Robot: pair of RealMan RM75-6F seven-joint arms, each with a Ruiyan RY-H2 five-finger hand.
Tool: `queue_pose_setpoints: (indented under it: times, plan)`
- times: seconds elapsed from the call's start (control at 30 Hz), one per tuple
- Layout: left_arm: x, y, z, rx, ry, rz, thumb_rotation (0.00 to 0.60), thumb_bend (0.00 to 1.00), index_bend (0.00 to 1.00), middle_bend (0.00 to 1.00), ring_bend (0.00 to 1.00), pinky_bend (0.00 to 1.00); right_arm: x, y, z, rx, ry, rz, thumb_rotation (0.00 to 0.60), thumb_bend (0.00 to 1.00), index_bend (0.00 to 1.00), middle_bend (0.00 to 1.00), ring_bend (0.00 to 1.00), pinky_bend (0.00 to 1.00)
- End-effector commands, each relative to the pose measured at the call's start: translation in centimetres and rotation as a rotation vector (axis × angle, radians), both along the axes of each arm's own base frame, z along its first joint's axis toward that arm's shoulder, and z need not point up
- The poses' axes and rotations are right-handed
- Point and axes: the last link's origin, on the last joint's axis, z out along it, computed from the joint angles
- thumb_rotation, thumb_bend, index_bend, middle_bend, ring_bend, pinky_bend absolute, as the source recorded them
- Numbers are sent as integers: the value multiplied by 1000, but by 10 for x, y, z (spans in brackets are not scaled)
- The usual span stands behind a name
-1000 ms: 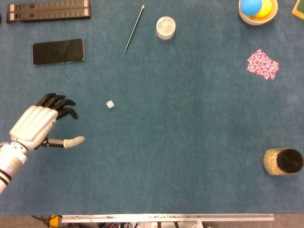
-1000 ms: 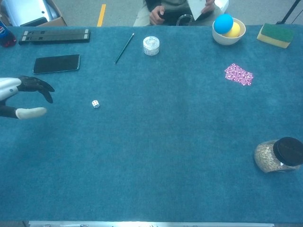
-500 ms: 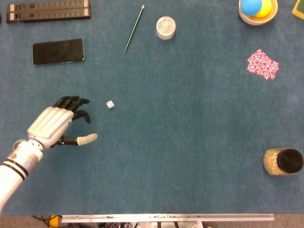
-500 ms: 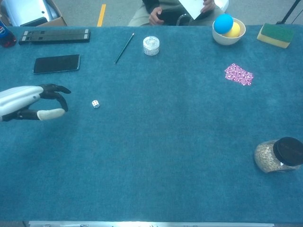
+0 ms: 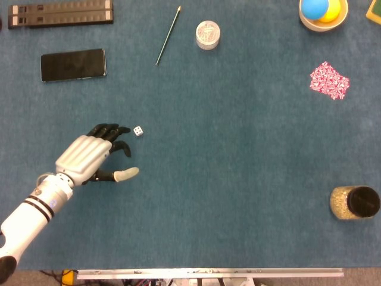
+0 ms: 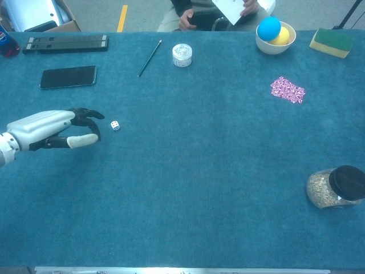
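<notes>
Nearest the robot, the left hand (image 5: 95, 156) hovers low over the blue worktop (image 5: 238, 179), fingers apart and lightly curled, thumb held out to the side, nothing in its grasp. Against the pictures of a second ago it has travelled steadily rightward — from the left edge of the worktop to where its dark fingertips (image 5: 122, 132) now lie just beside the die (image 5: 138, 131), with a narrow strip of cloth showing between them in both views. The die itself has not shifted; it sits white and upright at the same spot, left of the worktop's middle, and is the thing the hand is closing in on. My reading is that the approach is nearly done and no contact has been made yet, so the die is still free to be nudged by a fingertip. The right hand shows in neither view. Off to the right, near the front, a jar (image 5: 355, 203) with a black lid stands upright. Farther back come the phone (image 5: 73, 64) on the left and a pink patterned packet (image 5: 329, 80) on the right — then a pencil (image 5: 168, 35), a small round tin (image 5: 208, 34), a dark tray (image 5: 61, 14) in the far left corner, and a bowl (image 5: 309, 22) with a blue and a yellow ball far right.
</notes>
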Motion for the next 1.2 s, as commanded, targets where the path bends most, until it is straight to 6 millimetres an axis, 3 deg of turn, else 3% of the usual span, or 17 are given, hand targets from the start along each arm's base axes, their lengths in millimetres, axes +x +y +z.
queue_pose_setpoints:
  times: [0.03,0.3,0.8,1.2]
  plan:
    - [1,3,-4,1,2,-3,16,39,325,76,0,0,0,0,0,1,-3,0,600,285,248,229,69,140]
    - [1,10,-17,-7,29,8,5,37,107,0,0,0,-2,2,0,-1,-2,-3,600,286,249,229,69,140]
    - [-14,31,-27,57,119,62,0,38,137,0,0,0,-4,4,3,-9,-3,-9,600,285,249,229,69,141]
    - [-10,33,-33,55,110,62,0,38,139,0,0,0,-6,6,5,-15,-3,-16,600,285,249,229,69,140]
